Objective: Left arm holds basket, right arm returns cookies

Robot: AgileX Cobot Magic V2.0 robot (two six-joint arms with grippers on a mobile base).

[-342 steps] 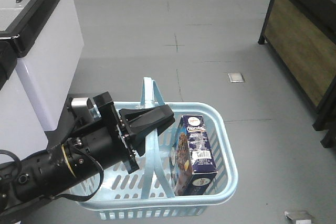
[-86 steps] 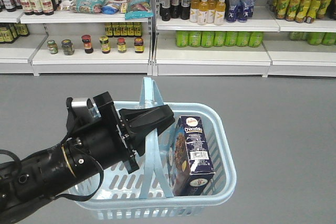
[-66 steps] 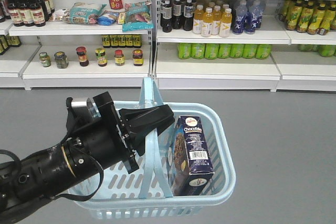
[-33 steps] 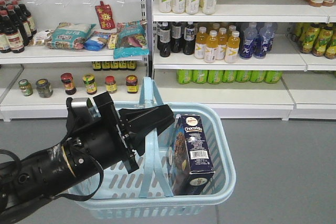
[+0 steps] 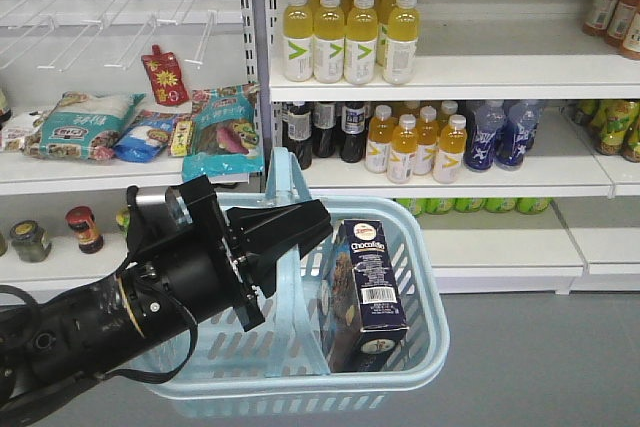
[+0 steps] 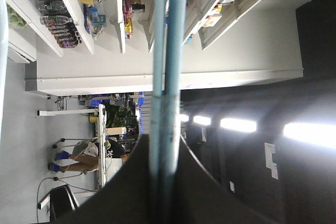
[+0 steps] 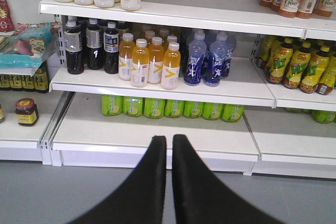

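My left arm reaches up from the lower left of the front view, its silver knob on top. My left end effector is clamped on the hoop handle of the light blue basket, which hangs clear of the grey floor in the lower middle of the frame. In the left wrist view my two dark jaws close from either side on the pale blue handle bar, which runs straight up the centre of that frame.

The cookies stand upright inside the basket, in its right half and just right of the handle. The white barcode panel faces the camera.

At the bottom centre of the right wrist view, my right end effector is narrow. Its two black fingers nearly touch, with only a thin slit between them, and they grip nothing.

Farther back, white shelves fill the upper part of the front view. Snack bags lie at the left, and yellow juice bottles stand at upper centre. In the right wrist view, green cans stand on a lower shelf, straight beyond my fingertips.
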